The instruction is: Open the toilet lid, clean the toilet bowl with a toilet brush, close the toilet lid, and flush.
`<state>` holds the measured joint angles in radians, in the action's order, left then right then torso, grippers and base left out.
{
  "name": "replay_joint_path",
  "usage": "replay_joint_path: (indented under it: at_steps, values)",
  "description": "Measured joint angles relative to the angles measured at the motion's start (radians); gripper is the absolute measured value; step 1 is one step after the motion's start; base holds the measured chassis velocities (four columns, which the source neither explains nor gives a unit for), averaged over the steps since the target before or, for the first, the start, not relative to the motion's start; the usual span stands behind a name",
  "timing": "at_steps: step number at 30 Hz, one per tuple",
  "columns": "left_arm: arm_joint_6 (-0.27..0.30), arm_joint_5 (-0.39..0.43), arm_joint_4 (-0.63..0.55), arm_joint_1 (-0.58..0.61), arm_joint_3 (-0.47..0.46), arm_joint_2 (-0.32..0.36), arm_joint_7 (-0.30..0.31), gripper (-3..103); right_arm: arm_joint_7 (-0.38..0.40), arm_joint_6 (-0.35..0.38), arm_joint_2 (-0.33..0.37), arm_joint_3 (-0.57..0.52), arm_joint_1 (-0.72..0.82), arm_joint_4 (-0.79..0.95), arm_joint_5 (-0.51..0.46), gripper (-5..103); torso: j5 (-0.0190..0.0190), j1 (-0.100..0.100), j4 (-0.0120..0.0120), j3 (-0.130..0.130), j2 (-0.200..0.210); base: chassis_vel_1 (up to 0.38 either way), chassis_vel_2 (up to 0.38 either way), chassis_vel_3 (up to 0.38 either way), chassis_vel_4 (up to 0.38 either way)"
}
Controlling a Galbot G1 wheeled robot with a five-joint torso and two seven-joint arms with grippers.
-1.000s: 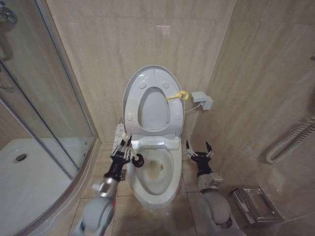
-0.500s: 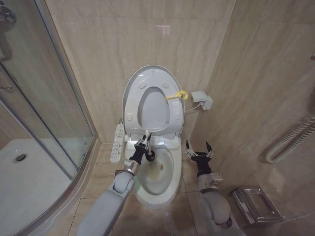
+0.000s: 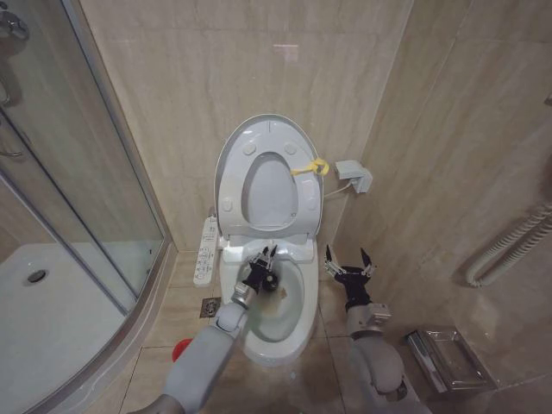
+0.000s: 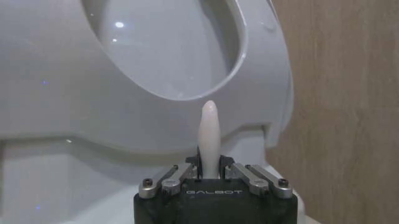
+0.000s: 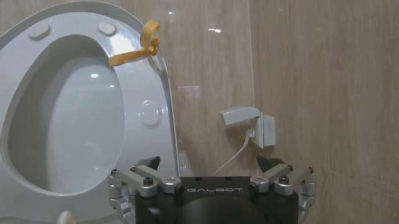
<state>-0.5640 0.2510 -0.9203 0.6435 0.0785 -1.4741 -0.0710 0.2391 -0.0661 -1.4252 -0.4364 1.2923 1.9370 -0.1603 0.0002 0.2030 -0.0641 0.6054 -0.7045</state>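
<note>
While the toilet lid stands raised against the tiled wall with the ring seat up against it, the head view shows the left gripper reaching over the rear of the toilet bowl, its fingers clamped on the handle of the toilet brush. A yellow loop hangs at the lid's edge, and the long control panel lies along the bowl's side. On the floor near the shower tray sits the red holder cup — well apart from the brush. The right gripper hovers beside the bowl, jaws spread and holding nothing.

From the left wrist view, the left gripper pinches the white brush handle, whose tapered tip points up toward the raised seat.

From the right wrist view, the right gripper's fingers stand wide apart — empty — before the upright lid, the seat, the yellow loop and a wall socket box with a white cord.
</note>
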Motion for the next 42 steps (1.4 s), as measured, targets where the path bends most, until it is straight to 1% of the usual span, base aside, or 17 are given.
replay_joint_path:
  at_steps: [3,5,11,14,15,16,18,22,25,28,31,32,33,37,40,42]
  values:
    - [-0.011,-0.006,0.028,0.0,0.0,-0.017,-0.006,19,0.0,0.0,0.0,0.0,0.0,0.0,0.0,100,0.0,0.0,0.0001,0.0,0.0,0.0,0.0,0.0,0.0]
    - [-0.032,-0.02,0.076,-0.001,0.0,-0.037,-0.017,19,0.0,0.0,0.0,0.0,0.0,0.0,0.0,100,0.0001,0.0,0.0002,0.0,0.0,0.0,0.0,0.0,0.0]
    - [-0.052,-0.049,0.115,-0.005,-0.003,-0.052,-0.028,19,0.0,0.0,0.0,0.0,0.0,0.0,0.0,100,0.0004,0.0,0.0,-0.001,-0.001,0.0,0.0,0.0,0.0]
    - [-0.054,-0.052,0.117,-0.009,-0.006,-0.057,-0.025,19,0.0,0.0,0.0,0.0,0.0,0.0,0.0,100,0.0003,0.0,0.0005,0.0,0.0,0.0,0.0,0.0,0.0]
    - [-0.054,-0.053,0.113,-0.011,-0.007,-0.062,-0.022,19,0.0,0.0,0.0,0.0,0.0,0.0,0.0,100,-0.0007,0.0,0.0006,0.0,0.0,0.0,0.0,0.0,0.0]
    - [-0.054,-0.053,0.106,-0.013,-0.005,-0.065,-0.019,19,0.0,0.0,0.0,0.0,0.0,0.0,0.0,100,-0.0009,0.0,0.0006,0.0,0.0,0.0,0.0,0.0,0.0]
    - [-0.039,-0.053,0.053,-0.024,0.007,-0.08,-0.009,19,0.0,0.0,0.0,0.0,0.0,0.0,0.0,100,-0.0004,0.0,-0.0003,0.0,0.0,0.0,0.0,0.0,0.0]
    - [-0.029,-0.053,0.027,-0.027,0.017,-0.089,-0.005,19,0.0,0.0,0.0,0.0,0.0,0.0,0.0,100,-0.0002,0.0,0.0,0.0,0.0,0.0,0.0,0.0,0.0]
    - [-0.03,-0.052,0.028,-0.028,0.021,-0.093,-0.006,19,0.0,0.0,0.0,0.0,0.0,0.0,0.0,100,-0.0002,0.0,0.0,0.0,0.0,0.0,0.0,0.0,0.0]
    - [-0.037,-0.056,0.054,-0.029,0.026,-0.095,-0.009,19,0.0,0.0,0.0,0.0,0.0,0.0,0.0,100,-0.0002,0.0,0.0,0.0,0.0,0.0,0.0,0.0,0.0]
    - [-0.047,-0.084,0.117,-0.035,0.022,-0.092,-0.019,19,0.0,0.0,0.0,0.0,0.0,0.0,0.0,100,-0.0003,0.0,0.0001,0.0,0.0,0.0,0.0,0.0,0.0]
    - [-0.047,-0.084,0.117,-0.035,0.022,-0.092,-0.019,19,0.0,0.0,0.0,0.0,0.0,0.0,0.0,100,-0.0003,0.0,0.0001,0.0,0.0,0.0,0.0,0.0,0.0]
    - [-0.046,-0.084,0.126,-0.035,0.021,-0.086,-0.02,19,0.0,0.0,0.0,0.0,0.0,0.0,0.0,100,0.0002,0.0,0.0009,0.0,0.0,0.0,0.0,0.0,0.0]
    - [-0.043,-0.083,0.103,-0.043,0.02,-0.085,-0.019,19,0.0,0.0,0.0,0.0,0.0,0.0,0.0,100,-0.0001,0.0,0.0004,0.0,0.0,0.0,0.0,0.0,0.0]
    - [-0.043,-0.083,0.064,-0.063,0.025,-0.101,-0.015,19,0.0,0.0,0.0,0.0,0.0,0.0,0.0,100,-0.0003,0.0,-0.0004,0.0,0.0,0.0,0.0,0.0,0.0]
    - [-0.043,-0.083,0.058,-0.067,0.028,-0.107,-0.014,19,0.0,0.0,0.0,0.0,0.0,0.0,0.0,100,-0.0002,0.0,-0.0003,0.0,0.0,0.0,0.0,0.0,0.0]
